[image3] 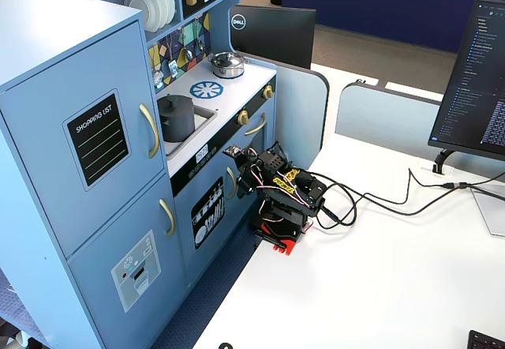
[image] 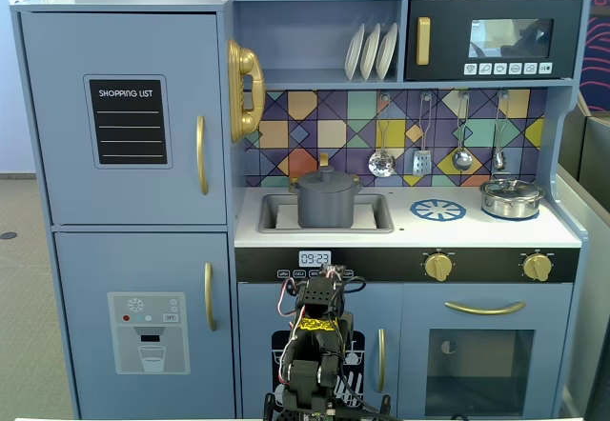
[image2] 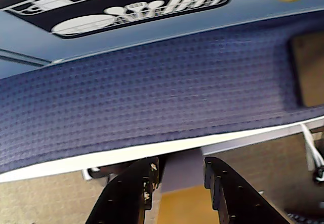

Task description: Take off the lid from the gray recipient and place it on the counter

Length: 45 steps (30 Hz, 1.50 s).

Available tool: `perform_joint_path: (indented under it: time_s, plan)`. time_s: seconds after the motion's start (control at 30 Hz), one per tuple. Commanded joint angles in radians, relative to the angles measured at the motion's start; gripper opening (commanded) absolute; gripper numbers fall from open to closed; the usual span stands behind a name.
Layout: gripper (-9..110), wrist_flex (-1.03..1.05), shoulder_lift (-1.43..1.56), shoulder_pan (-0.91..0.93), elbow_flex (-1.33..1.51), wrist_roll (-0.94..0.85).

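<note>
The blue toy kitchen [image: 315, 202] shows in both fixed views, and its white counter [image: 419, 230] carries a sunken sink [image: 376, 213], a blue burner ring [image: 438, 210] and a shiny silver pot [image: 511, 198] at the right end. The gray recipient [image: 327, 204] stands in the sink with the lid [image: 326, 179] seated flat on its rim, knob up. The arm [image3: 280, 195] sits folded low on the table in front of the lower cabinet doors, well below the counter and well apart from the pot. In the wrist view the gripper [image2: 179, 171] points at a dark blue mat [image2: 152, 107] along the foot of the kitchen, its two jaws parted with nothing between them. The likeliest trouble, to my eye, comes from the reach: the arm must rise up past the front panel with its gold oven knobs [image: 438, 267], and a careless swing could clip that edge. The lid's knob is small, so a pinch that lands off-centre could slip, or lift the light pot out of the sink along with the lid. The sink walls also crowd the pot, leaving little room beside it. The wrist view shows neither pot nor lid, the first fixed view cuts off the arm's base, and the pot's side handles are too small to make out clearly from the angled fixed view.
</note>
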Motion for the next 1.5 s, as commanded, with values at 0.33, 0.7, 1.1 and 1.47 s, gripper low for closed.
perform_joint_path:
  time_s: [0.33,0.7,1.1,1.47]
  plan:
    - [0,-0.325,-0.227,-0.089,-0.683,0.025]
    - [7,-0.712,-0.434,-0.067,-0.861,0.009]
    - [19,-0.948,-0.707,-0.078,-1.006,-0.011]
    - [17,-1.103,-0.859,-0.083,-1.032,-0.025]
